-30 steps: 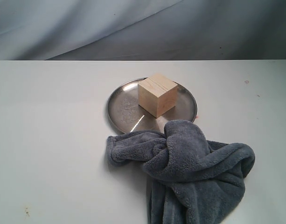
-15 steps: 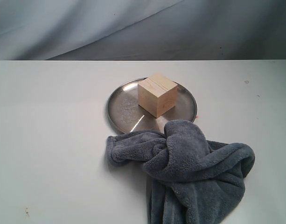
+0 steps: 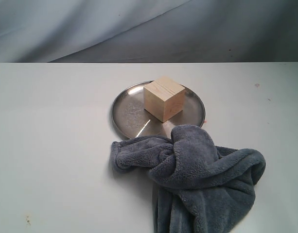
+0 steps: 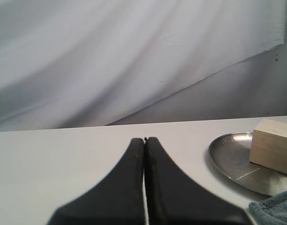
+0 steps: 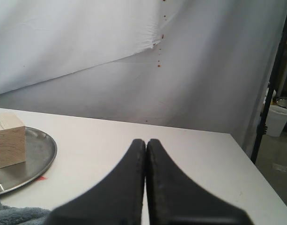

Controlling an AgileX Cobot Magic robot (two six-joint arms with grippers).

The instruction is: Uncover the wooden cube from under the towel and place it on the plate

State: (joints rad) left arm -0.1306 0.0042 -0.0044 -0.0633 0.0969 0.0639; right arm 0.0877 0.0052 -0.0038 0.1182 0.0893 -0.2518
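The pale wooden cube stands uncovered on the round silver plate at the table's middle. The blue-grey towel lies crumpled in front of the plate, its top fold overlapping the plate's near rim. Neither arm shows in the exterior view. My left gripper is shut with nothing in it; the cube and plate sit off to its side. My right gripper is also shut and empty, with the cube, plate and a towel corner to its other side.
The white table runs back to a grey-blue backdrop cloth. In the right wrist view a black stand and a white bucket stand beyond the table's edge.
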